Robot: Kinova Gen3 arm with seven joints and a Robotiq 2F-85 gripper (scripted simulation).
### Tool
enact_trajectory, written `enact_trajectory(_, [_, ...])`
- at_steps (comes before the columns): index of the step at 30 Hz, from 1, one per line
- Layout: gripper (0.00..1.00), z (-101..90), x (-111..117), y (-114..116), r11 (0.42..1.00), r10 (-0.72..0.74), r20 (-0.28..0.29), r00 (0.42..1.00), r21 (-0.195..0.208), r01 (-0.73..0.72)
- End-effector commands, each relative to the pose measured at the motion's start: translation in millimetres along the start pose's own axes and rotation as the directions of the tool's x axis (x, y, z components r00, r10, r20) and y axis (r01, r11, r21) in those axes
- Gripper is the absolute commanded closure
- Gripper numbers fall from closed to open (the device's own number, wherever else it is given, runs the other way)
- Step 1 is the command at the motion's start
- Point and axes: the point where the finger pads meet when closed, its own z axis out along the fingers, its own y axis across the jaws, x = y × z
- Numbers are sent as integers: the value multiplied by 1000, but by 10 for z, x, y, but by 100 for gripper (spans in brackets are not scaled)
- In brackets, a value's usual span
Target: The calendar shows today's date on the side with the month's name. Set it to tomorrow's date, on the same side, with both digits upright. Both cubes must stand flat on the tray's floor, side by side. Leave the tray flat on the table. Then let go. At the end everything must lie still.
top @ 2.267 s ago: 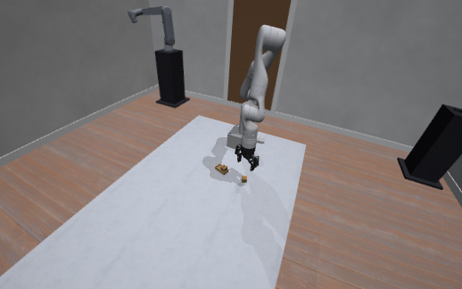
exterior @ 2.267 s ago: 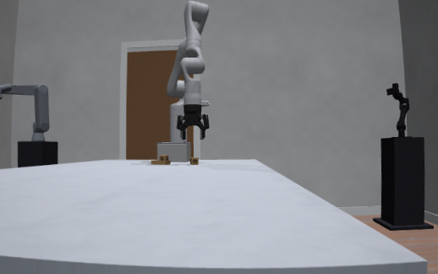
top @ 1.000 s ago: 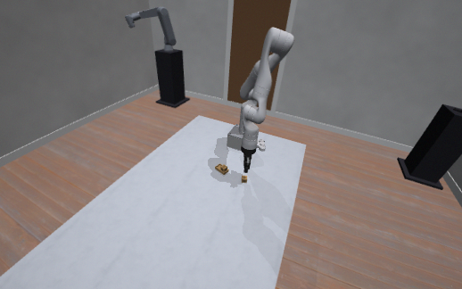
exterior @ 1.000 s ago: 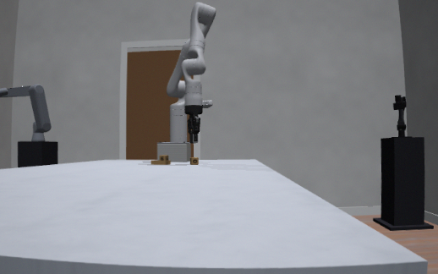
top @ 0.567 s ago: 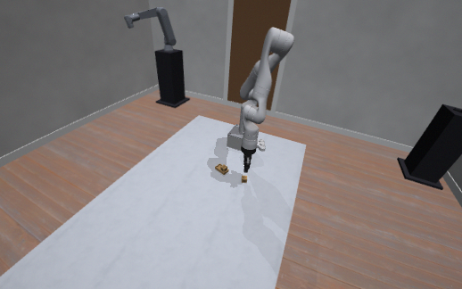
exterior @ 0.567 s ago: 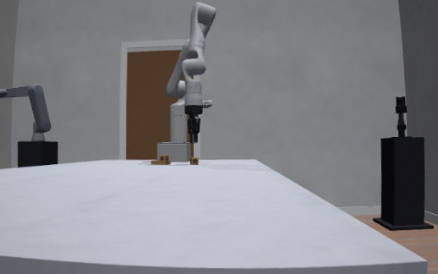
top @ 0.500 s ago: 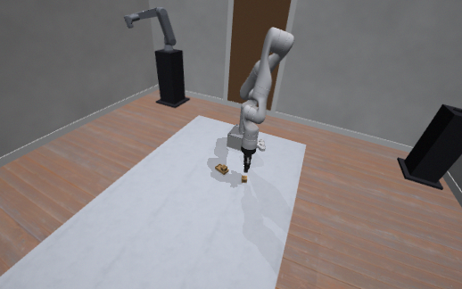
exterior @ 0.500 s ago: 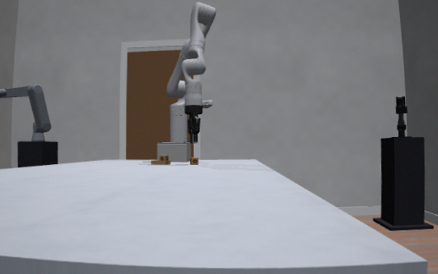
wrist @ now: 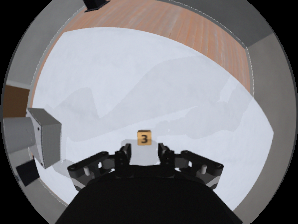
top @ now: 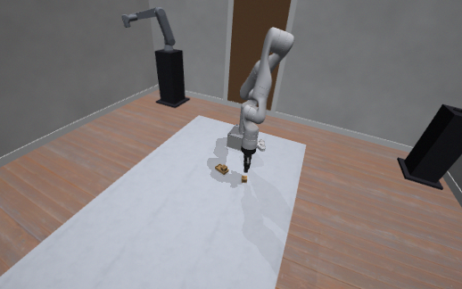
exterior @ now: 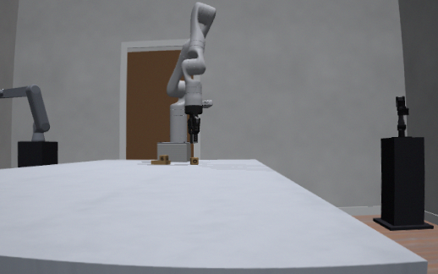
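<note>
One wooden cube (top: pixel 244 178) (exterior: pixel 194 161) (wrist: pixel 144 138) stands alone on the table. The wrist view shows a dark 3 on its top, upright in that view. The exterior view shows a round dark digit on its near side, too small to read surely. The calendar tray (top: pixel 218 169) (exterior: pixel 156 162) lies on the table to the left of that cube, with the other cube (top: pixel 224 168) (exterior: pixel 164 159) in it. The digits and month name there are too small to read. My gripper (top: pixel 246 170) (exterior: pixel 194 142) (wrist: pixel 144 149) is part-way open and empty, above the lone cube.
The white table (top: pixel 152 223) (exterior: pixel 187 211) (wrist: pixel 165 75) bears the arm's grey base block (top: pixel 235 138) (exterior: pixel 174 151) (wrist: pixel 46 137) at the back. Two other arms stand on black pedestals (top: pixel 170 77) (top: pixel 440 144) off the table.
</note>
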Motion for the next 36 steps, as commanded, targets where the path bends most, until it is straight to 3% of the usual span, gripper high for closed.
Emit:
enact_trajectory(1, [54,-2,0,4,1000,0,0,1000,-1,0])
enact_trajectory(36, [54,354,9,1,1000,1,0,1000,3,-1])
